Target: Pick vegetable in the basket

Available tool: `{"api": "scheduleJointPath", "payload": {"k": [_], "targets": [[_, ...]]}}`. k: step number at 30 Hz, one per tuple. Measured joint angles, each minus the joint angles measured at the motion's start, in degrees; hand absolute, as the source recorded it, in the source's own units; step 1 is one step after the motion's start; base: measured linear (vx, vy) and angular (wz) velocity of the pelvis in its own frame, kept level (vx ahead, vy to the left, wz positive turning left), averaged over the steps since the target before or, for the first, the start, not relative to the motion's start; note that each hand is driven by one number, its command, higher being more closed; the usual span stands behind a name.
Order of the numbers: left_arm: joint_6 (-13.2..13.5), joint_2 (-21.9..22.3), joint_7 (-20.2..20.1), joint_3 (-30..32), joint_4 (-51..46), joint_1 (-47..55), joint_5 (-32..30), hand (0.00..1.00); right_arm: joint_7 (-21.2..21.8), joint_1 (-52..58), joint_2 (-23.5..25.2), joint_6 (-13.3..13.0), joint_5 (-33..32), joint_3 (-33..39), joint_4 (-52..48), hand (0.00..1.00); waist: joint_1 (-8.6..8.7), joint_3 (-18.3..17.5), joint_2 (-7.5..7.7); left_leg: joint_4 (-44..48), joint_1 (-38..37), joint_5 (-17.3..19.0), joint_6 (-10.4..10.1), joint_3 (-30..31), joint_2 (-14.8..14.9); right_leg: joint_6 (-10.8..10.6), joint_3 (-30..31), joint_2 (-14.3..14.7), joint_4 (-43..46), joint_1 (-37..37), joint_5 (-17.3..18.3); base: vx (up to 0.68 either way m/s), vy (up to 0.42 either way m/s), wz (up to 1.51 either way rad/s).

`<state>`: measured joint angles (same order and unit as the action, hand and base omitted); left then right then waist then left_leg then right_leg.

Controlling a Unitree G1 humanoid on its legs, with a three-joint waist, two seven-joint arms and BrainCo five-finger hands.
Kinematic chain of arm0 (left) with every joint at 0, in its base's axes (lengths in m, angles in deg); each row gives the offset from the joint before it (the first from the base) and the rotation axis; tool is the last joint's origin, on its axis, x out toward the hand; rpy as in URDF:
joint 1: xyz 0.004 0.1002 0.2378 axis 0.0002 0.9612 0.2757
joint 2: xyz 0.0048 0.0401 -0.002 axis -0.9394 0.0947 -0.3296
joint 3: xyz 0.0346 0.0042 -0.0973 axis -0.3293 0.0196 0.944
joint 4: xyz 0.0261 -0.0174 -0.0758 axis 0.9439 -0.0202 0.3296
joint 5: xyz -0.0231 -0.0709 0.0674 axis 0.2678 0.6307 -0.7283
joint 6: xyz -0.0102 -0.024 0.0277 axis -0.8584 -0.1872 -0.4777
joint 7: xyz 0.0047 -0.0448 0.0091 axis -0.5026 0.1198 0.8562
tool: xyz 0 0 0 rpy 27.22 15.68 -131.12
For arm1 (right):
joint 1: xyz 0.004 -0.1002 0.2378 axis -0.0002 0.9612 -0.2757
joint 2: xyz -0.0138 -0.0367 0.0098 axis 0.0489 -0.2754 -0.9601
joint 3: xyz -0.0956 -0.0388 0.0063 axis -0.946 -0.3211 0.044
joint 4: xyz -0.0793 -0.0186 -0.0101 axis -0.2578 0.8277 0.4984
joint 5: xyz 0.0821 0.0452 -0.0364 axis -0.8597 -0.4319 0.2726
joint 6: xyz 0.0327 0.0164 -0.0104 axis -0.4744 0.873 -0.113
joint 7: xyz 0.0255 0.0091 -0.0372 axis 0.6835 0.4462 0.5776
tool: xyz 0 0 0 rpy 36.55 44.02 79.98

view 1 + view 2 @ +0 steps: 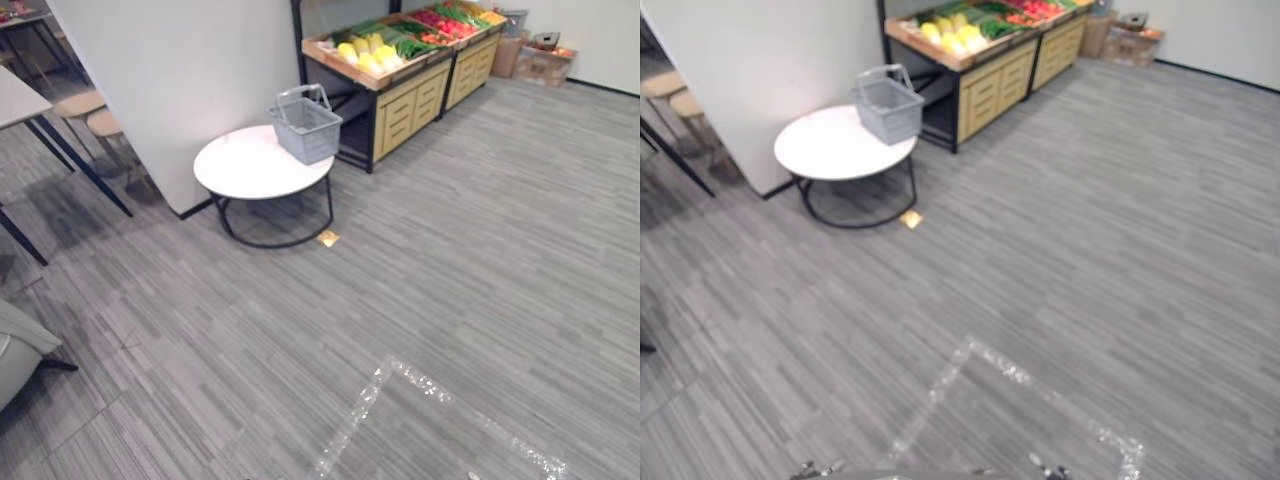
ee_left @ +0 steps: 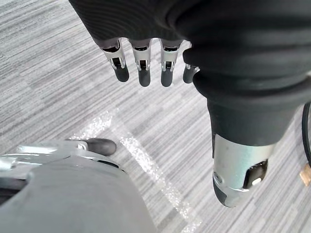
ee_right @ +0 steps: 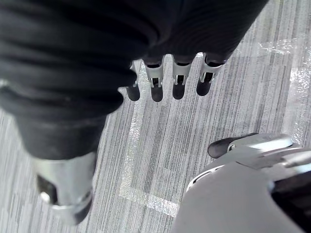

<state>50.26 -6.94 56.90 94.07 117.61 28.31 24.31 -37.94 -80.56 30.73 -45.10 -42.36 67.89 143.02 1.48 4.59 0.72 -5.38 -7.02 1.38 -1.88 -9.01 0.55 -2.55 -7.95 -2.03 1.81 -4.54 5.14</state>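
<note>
Far ahead-left on a round white worktop [image 1: 240, 166] sits the grey mesh basket [image 1: 305, 128]; left hand [image 2: 141, 62] and right hand [image 3: 178, 80] hang loose-fingered, empty.

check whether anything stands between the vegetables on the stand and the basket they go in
Nothing visible does. The grey basket sits on the round white table, right beside the wooden stand holding the vegetables, with no object between them. The left hand and right hand hang open over the carpet.

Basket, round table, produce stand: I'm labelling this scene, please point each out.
basket [image 1: 303, 135], left eye view, front wall.
round table [image 1: 240, 166], left eye view, bare top.
produce stand [image 1: 400, 106], left eye view, drawer front.
</note>
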Motion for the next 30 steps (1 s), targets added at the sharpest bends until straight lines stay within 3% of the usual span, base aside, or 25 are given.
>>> {"api": "scheduleJointPath", "payload": {"k": [15, 22, 30], "targets": [[1.05, 0.22, 0.83, 0.61, -0.12, -0.15, -0.05, 0.0, -1.7, -0.01, -0.04, 0.04, 3.18, 0.18, -0.08, 0.0, 0.01, 0.08, -0.19, -0.35, -1.2, 0.31, -0.35, -0.49, 0.17, -0.02, -0.48, 0.07, -0.96, -1.63, 0.0, -0.02, -0.012, 0.0], [1.03, 0.2, 0.61, 1.14, -0.11, -0.17, -0.03, 0.0, 0.12, 0.48, 0.04, 0.37, -0.65, 4.54, 0.04, 0.0, 0.03, 0.08, -0.24, -0.4, -0.99, 0.31, -0.34, -0.2, 0.19, -0.03, -0.91, 0.17, -1.71, -1.83, -0.02, 0.0, -0.01, 0.02], [1.03, 0.31, 0.55, 2.25, -0.08, -0.24, -0.11, 0.0, 0.2, -1.01, 0.01, 0.33, -1.3, 4.81, 0.06, 0.0, 0.07, 0.12, -0.31, -0.4, -0.98, 0.35, -0.4, -1.52, 0.35, -0.02, -0.42, 0.37, -2.06, -1.83, -0.03, 0.0, -0.012, -0.02]]}}
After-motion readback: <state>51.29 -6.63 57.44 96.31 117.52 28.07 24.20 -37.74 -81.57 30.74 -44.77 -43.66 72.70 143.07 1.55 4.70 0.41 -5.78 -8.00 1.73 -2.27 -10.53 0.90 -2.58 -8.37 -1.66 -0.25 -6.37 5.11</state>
